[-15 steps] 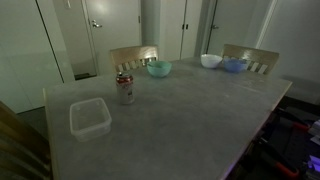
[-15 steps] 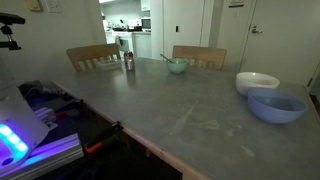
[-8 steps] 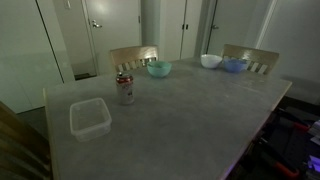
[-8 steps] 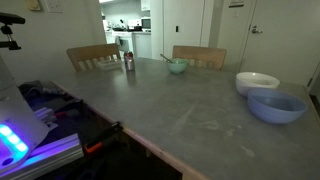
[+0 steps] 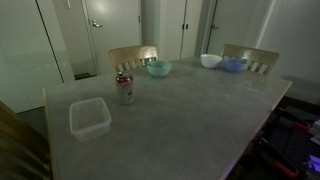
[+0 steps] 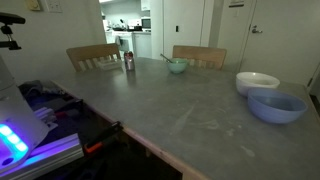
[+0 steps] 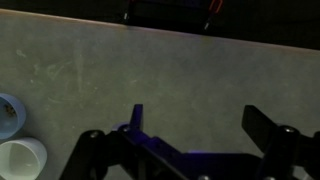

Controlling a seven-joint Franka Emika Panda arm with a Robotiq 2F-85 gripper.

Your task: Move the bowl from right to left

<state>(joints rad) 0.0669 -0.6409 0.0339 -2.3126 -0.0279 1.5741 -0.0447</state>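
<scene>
The blue bowl [image 5: 235, 65] sits at the far corner of the grey table, touching or nearly touching the white bowl [image 5: 210, 61]. In an exterior view the blue bowl [image 6: 275, 106] is nearest the camera with the white bowl [image 6: 257, 83] behind it. In the wrist view the blue bowl [image 7: 8, 112] and white bowl [image 7: 22, 158] lie at the left edge. My gripper [image 7: 196, 112] is open and empty over bare table, apart from both bowls. Part of the arm shows at the lower left of the second exterior view.
A teal-green bowl [image 5: 159, 69] with something in it, a drink can [image 5: 125, 89] and a clear plastic container [image 5: 89, 118] stand on the table [image 5: 190, 120]. Two wooden chairs [image 5: 133, 57] [image 5: 250, 55] stand behind it. The table edge [image 7: 160, 30] runs along the top of the wrist view.
</scene>
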